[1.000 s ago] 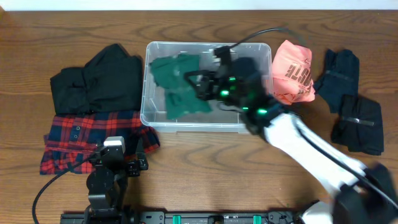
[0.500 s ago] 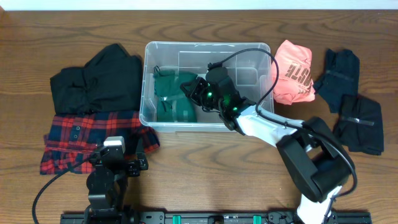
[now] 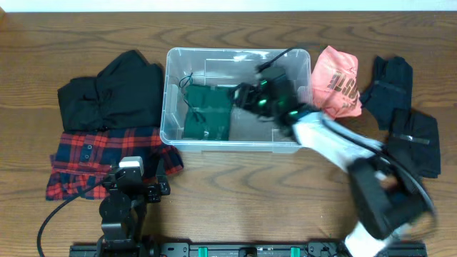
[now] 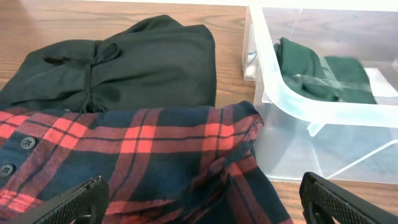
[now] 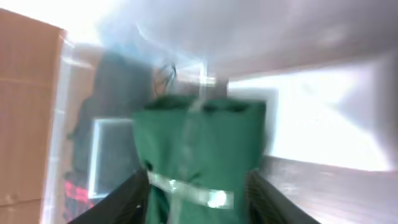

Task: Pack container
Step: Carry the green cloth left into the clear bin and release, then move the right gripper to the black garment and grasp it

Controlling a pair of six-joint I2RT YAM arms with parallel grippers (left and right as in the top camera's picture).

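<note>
The clear plastic container (image 3: 171,132) stands at the middle back of the table. A dark green garment (image 3: 208,114) lies flat in its left half. My right gripper (image 3: 244,95) is inside the container, just right of the garment, jaws apart. In the right wrist view the green garment (image 5: 199,143) lies ahead between my open fingers (image 5: 134,199), the picture blurred by motion. My left gripper (image 4: 202,190) is open and empty, low over the red plaid shirt (image 4: 124,155). The container (image 4: 273,93) shows to its right.
A black garment (image 3: 114,89) and the plaid shirt (image 3: 100,153) lie left of the container. A coral garment (image 3: 335,82) lies right of it, and two dark navy garments (image 3: 389,86) (image 3: 413,143) lie further right. The left arm base sits at the front left.
The green garment went from bunched at my right gripper to lying flat in the container's left half. My right gripper has let it go and is pulling back to the right. The left arm is still.
</note>
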